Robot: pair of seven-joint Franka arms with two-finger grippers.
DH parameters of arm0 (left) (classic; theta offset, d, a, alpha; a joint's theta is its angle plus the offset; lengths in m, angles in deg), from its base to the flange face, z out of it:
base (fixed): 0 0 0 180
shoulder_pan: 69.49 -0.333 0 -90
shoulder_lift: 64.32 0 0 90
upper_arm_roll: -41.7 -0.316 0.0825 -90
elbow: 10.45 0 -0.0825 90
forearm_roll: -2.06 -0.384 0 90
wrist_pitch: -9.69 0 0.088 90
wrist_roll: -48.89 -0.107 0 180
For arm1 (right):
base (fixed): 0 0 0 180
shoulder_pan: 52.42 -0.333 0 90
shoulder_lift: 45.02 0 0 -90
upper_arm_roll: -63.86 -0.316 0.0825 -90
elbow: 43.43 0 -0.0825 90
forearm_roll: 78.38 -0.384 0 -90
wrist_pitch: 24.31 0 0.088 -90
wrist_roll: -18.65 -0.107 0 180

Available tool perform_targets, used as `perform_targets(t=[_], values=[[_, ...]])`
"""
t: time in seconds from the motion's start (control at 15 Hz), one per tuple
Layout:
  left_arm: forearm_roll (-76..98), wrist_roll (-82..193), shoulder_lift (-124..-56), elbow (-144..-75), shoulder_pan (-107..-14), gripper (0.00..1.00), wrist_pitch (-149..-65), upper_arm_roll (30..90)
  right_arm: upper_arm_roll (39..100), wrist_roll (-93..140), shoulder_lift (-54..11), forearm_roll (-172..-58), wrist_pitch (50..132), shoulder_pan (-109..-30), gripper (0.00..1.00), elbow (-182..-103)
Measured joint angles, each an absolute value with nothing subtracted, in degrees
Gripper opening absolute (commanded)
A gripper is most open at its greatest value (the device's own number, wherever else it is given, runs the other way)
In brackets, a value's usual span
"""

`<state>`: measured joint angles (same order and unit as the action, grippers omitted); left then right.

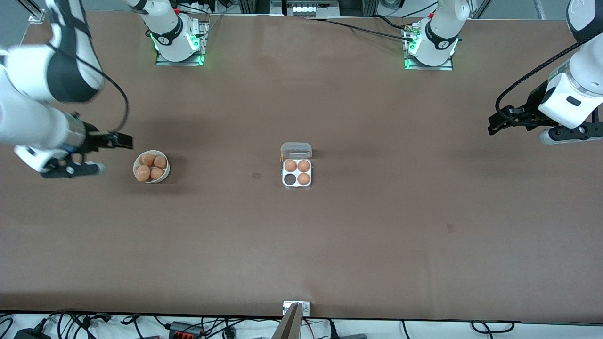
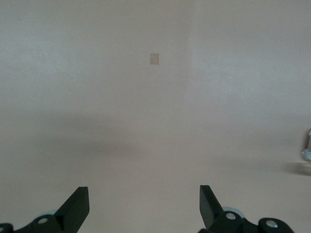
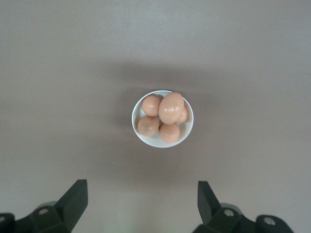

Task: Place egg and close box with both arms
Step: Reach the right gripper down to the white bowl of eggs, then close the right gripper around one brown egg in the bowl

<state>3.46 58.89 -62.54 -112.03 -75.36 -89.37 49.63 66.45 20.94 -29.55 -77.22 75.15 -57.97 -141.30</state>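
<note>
The right gripper hangs with fingers wide apart and empty, over the table beside the white bowl of eggs; how many eggs lie in it is hard to count. The box sits mid-table, lid open, with 3 eggs and 1 cell free. The left gripper, also wide and empty, waits over bare table at the left arm's end.

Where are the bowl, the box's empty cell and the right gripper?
bowl (image 3: 141,134): right wrist view, bare white rim.
empty cell (image 1: 290,179): front view, dark bottom of the box's (image 1: 297,184) unfilled cell.
right gripper (image 3: 141,204): right wrist view, midway between its open fingertips.
</note>
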Motion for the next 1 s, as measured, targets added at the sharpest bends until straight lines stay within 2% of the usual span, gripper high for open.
perform_targets(t=[0.4,0.73,1.0], values=[[3.5,58.9,-62.5,-112.0,-75.4,1.00,-89.4,49.6,67.4,16.5,-21.9,-77.9,79.5,-54.9,1.00,-141.3],[3.5,58.9,-62.5,-112.0,-75.4,1.00,-89.4,49.6,67.7,15.6,-15.3,-89.1,81.5,-48.8,1.00,-141.3],[3.5,58.9,-62.5,-112.0,-75.4,1.00,-89.4,49.6,67.7,15.5,-12.3,-94.7,82.4,-47.6,1.00,-140.8]])
